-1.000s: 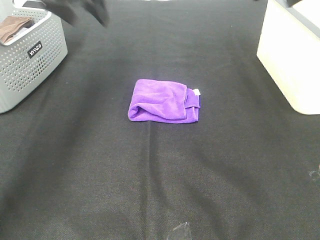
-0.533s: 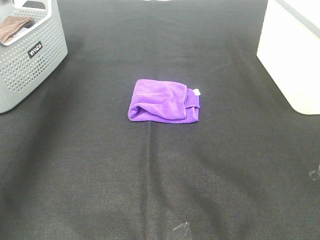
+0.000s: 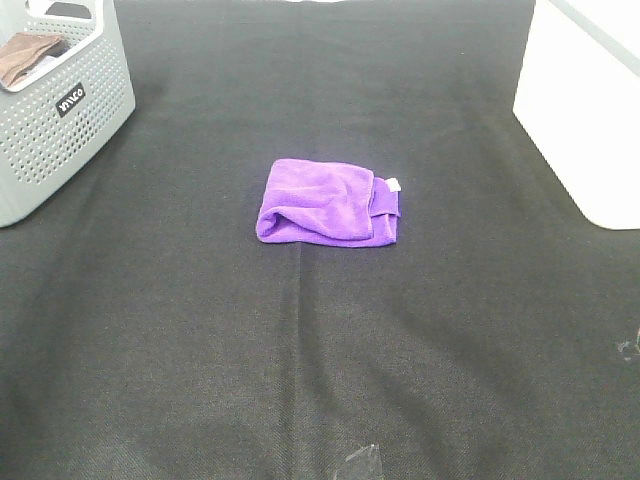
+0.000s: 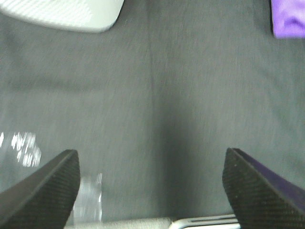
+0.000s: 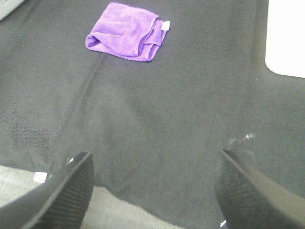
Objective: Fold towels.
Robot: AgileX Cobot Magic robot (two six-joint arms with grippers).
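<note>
One purple towel (image 3: 328, 201) lay folded into a compact bundle near the middle of the black table cover (image 3: 300, 360), its white tag (image 3: 393, 184) showing at one edge. Both the left gripper (image 4: 150, 191) and right gripper (image 5: 152, 191) had fingers spread wide apart, holding nothing, well clear of the towel; grey basket (image 3: 60, 110) held a brown cloth (image 3: 25, 55)

Grey basket (image 3: 60, 120) label (image 3: 70, 99) (black): white lettering, unreadable.
</note>
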